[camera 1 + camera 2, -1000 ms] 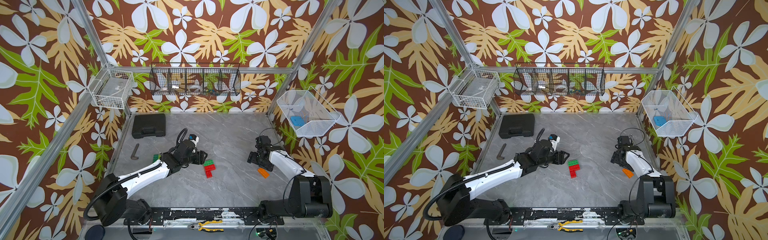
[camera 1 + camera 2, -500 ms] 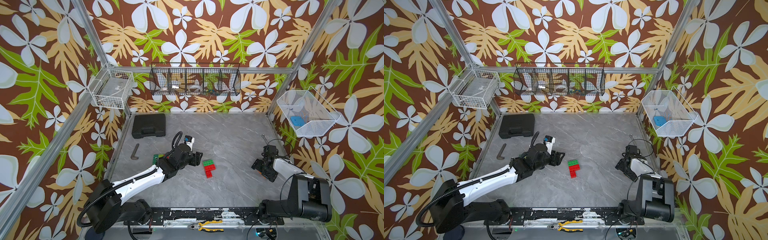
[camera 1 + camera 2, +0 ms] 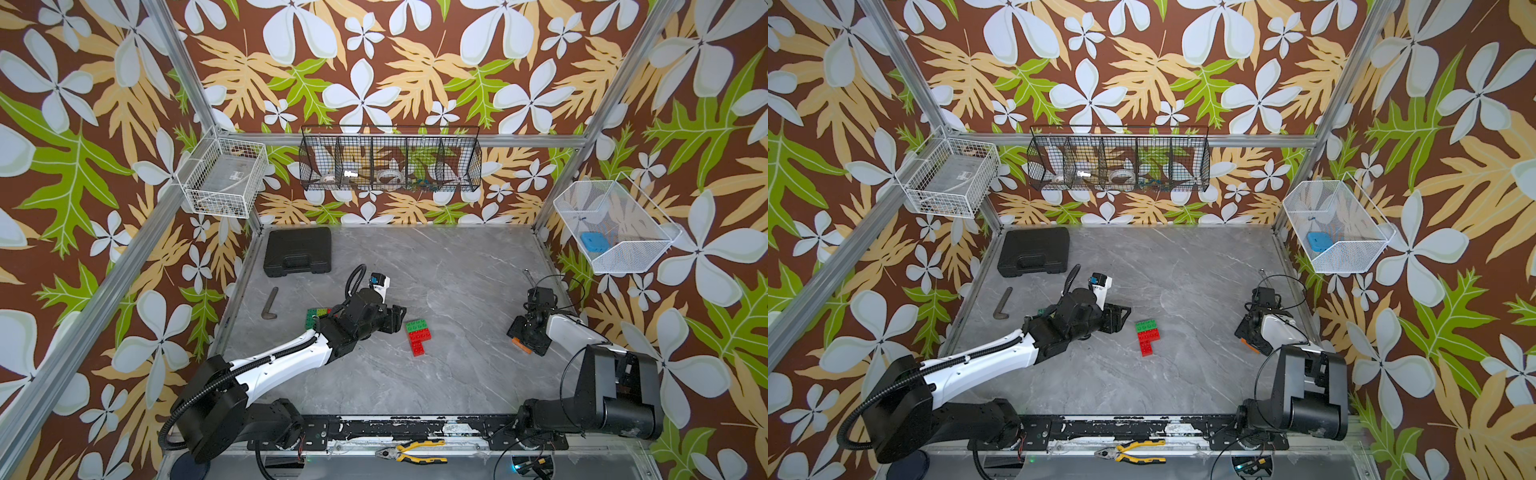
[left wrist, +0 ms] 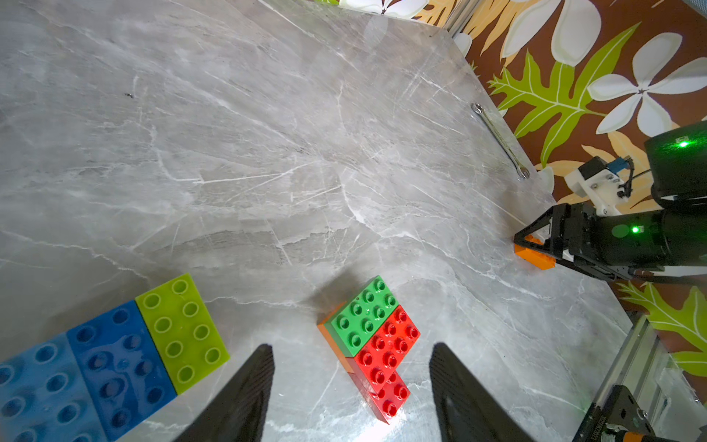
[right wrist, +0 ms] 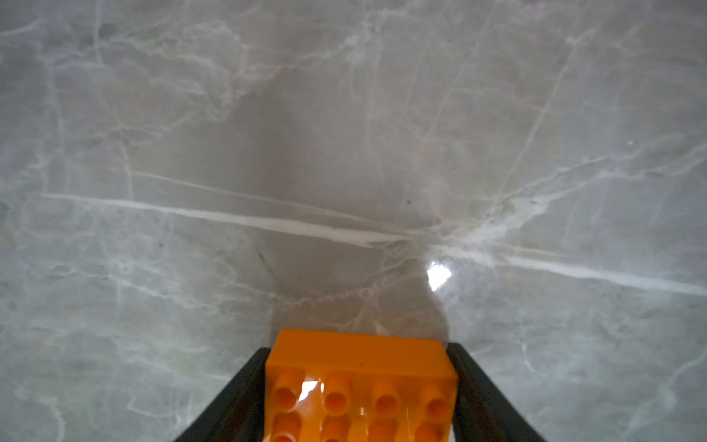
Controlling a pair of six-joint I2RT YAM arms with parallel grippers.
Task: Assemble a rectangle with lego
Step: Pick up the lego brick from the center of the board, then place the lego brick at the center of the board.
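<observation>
Your left claw (image 3: 395, 318) is spread and empty, hovering just left of the joined green and red bricks (image 3: 417, 337) in the middle of the surface (image 3: 457, 270). A lime brick (image 4: 181, 331) and blue bricks (image 4: 118, 367) lie side by side further left. Your right claw (image 5: 357, 350) pinches an orange brick (image 5: 359, 386) by its two short ends, low near the right edge of the surface and well apart from the joined bricks; you cannot tell whether it is lifted.
</observation>
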